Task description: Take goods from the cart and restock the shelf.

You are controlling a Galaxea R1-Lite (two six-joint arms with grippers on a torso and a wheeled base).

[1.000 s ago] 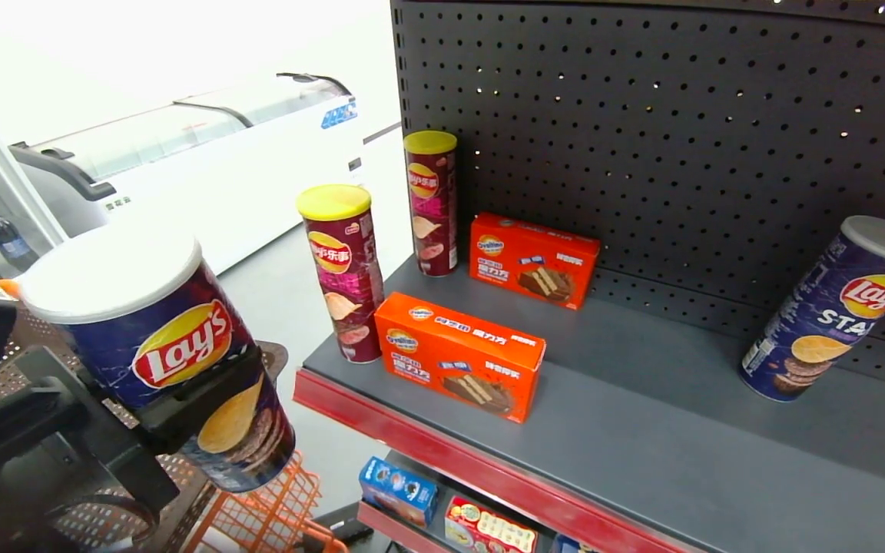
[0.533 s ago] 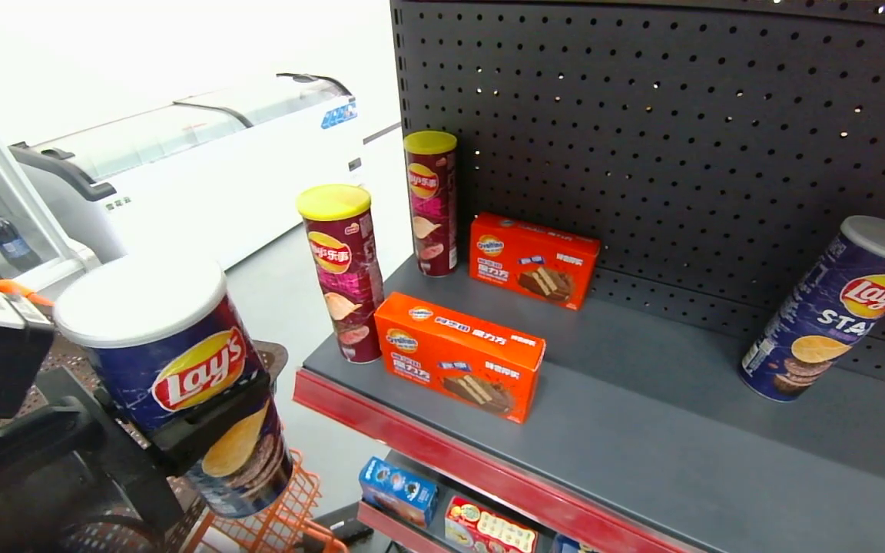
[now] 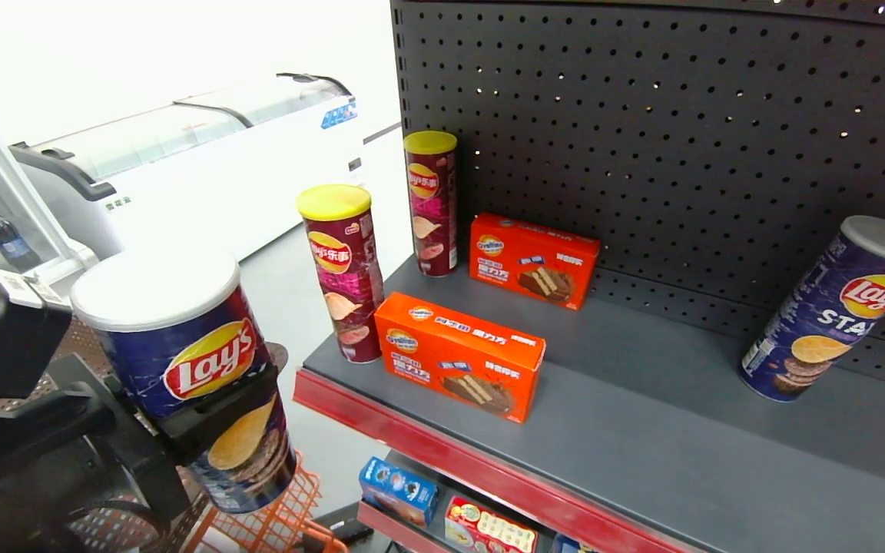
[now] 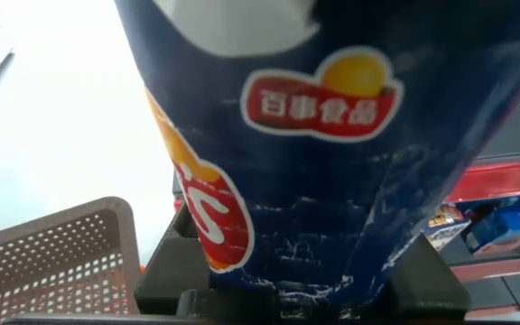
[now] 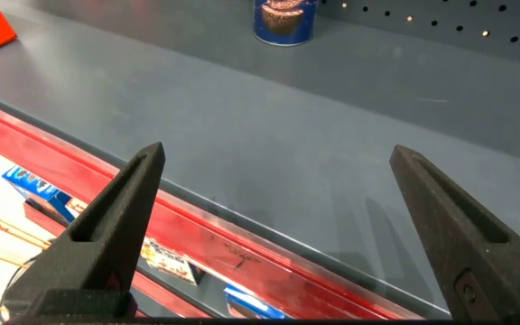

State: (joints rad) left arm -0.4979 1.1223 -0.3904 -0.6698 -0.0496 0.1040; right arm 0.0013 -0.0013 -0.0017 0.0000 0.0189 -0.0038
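Grey shelf carries orange boxes; at eight o'clock, left gripper clamps a blue chip can; right gripper hangs spread above the shelf.

Print is recorded by place only, not transcribed.

- Left blue canister: a red-and-yellow logo badge on its side. The left wrist view shows a red oval label with white characters.
- Right blue canister: a like badge, with white lettering below it.
- Front maroon canister and rear maroon canister: one round logo each.
- Front orange box and rear orange box: a small logo and white characters.
- Freezer: a blue sign, illegible.
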